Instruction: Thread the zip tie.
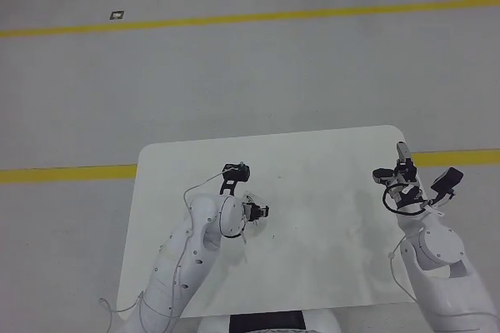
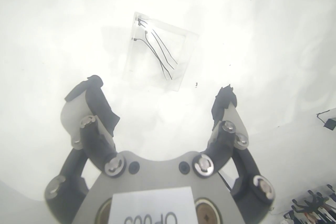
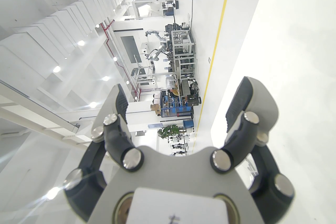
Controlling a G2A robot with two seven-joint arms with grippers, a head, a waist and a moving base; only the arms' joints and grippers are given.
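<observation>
my left pincer (image 2: pixel 159 86) hung over the desk (image 2: pixel 262 25), spread wide, holding nothing and touching nothing. just ahead of its fingertips sat a clear tray (image 2: pixel 187 37) with a few black zip ties (image 2: pixel 157 51) lying in it, apart from the pincer. their long axes ran away from the pincer at a slant, heads at the far corner, tails toward the pincer. i judged the left arm the nearer one, so the pick looked like its job. at the desk's right edge, my right pincer (image 3: pixel 183 84) was also spread and empty, facing the room beyond, well apart from the tray.
</observation>
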